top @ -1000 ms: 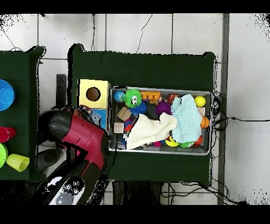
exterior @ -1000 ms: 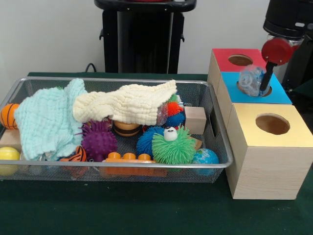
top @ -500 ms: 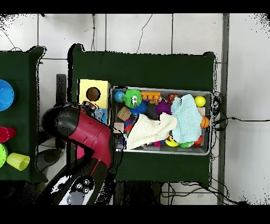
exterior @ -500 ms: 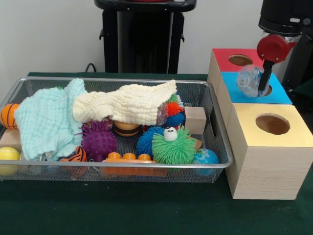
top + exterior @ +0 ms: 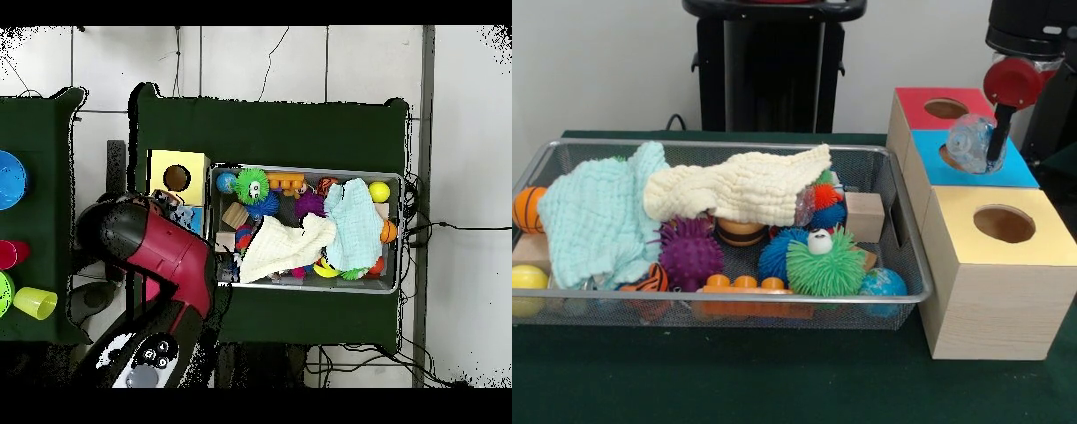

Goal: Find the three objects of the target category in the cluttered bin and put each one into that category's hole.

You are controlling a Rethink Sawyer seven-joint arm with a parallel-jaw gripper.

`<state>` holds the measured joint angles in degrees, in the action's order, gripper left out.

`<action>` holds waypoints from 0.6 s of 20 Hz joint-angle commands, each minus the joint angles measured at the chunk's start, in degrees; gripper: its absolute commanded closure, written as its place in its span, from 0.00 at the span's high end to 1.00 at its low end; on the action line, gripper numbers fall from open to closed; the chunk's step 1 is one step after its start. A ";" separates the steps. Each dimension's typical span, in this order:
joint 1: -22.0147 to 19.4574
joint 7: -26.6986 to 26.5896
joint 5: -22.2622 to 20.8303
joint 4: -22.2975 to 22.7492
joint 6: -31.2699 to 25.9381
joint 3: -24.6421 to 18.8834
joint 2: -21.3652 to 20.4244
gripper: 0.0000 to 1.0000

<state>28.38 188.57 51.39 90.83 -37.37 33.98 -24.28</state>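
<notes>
Holding a clear bumpy ball (image 5: pixel 971 143), our gripper (image 5: pixel 984 146) is clamped on it just above the hole (image 5: pixel 951 157) in the blue-topped box (image 5: pixel 1020 170). We judge centring before release matters; the bin (image 5: pixel 733 146) sits beside.

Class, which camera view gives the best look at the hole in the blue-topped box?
The front view: the hole shows in the blue top, partly behind a clear ball at the hand. Overhead, the arm hides that hole.

Gripper (image 5: pixel 993 141): held a clear ball (image 5: pixel 971 143) over the hole (image 5: pixel 953 157).
Bin (image 5: pixel 733 305): cloths, spiky balls, blocks.
</notes>
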 commanded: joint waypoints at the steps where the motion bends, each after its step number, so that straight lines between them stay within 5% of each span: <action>1: 0.17 5.95 -0.62 5.76 1.47 -8.81 0.29 0.00; 12: 0.14 2.98 0.41 11.04 6.73 -11.45 -1.38 0.00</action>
<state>29.34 188.57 51.31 93.69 -35.67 31.95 -25.73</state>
